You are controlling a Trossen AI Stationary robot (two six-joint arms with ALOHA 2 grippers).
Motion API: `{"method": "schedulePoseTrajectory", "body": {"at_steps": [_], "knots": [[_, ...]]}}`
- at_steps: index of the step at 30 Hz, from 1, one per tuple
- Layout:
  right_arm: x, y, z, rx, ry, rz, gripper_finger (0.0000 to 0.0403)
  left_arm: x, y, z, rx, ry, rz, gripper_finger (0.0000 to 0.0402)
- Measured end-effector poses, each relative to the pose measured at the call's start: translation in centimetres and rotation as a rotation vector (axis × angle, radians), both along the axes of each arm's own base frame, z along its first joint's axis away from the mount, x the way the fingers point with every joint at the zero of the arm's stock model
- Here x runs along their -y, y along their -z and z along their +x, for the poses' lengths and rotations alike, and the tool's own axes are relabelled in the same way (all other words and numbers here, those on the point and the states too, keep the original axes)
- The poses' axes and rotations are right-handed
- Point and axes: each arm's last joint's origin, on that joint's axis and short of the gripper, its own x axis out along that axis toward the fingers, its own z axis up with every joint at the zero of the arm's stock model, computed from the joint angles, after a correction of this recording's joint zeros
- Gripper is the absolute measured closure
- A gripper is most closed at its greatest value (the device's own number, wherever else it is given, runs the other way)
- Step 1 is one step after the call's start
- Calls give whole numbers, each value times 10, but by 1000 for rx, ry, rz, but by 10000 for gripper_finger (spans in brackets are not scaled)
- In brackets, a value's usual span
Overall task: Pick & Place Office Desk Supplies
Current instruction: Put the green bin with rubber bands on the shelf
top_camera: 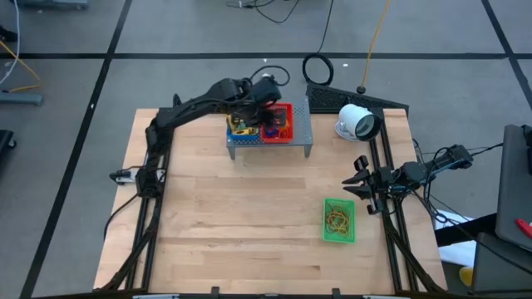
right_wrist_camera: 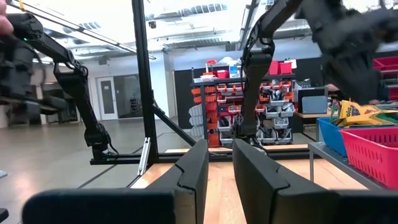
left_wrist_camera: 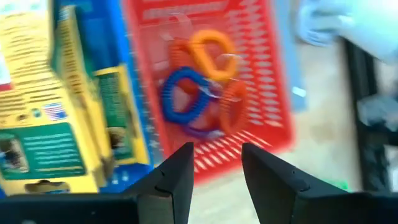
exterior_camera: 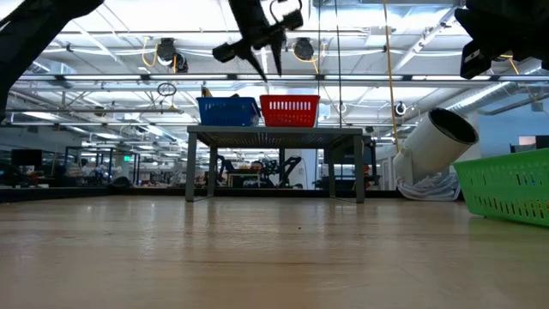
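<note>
**Left gripper over the red basket, nothing held**

My left gripper hangs above the grey perforated stand at the far side of the table. Fingers part-spread, a gap between them, nothing pinched. In my left wrist view I look down past them into the red basket, which holds rubber-band loops: orange, blue, one purple underneath. Just beside it is the blue basket with yellow crayon packs standing in it. Both baskets sit side by side on top of the stand, touching or nearly; in the low view the gripper tips are above them, apart from the rims.

My right gripper waits at the right table edge, near the green basket, which lies on the tabletop with more loops inside, tan-looking. Its fingers stand slightly apart, empty. The white round device sits beside the stand, toward the right.
</note>
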Motion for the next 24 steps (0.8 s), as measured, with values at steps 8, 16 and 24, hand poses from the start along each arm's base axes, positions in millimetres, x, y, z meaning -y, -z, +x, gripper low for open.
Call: {"method": "schedulePoseTrajectory", "body": {"at_steps": [8,16,24], "knots": [[0,0,0,0,0,0,339,39,-32,-6,93,247,112,259],[0,0,0,0,0,1,339,87,-54,-16,85,695,339,259],[0,0,0,0,0,0,339,113,-73,-72,229,1136,611,259]]}}
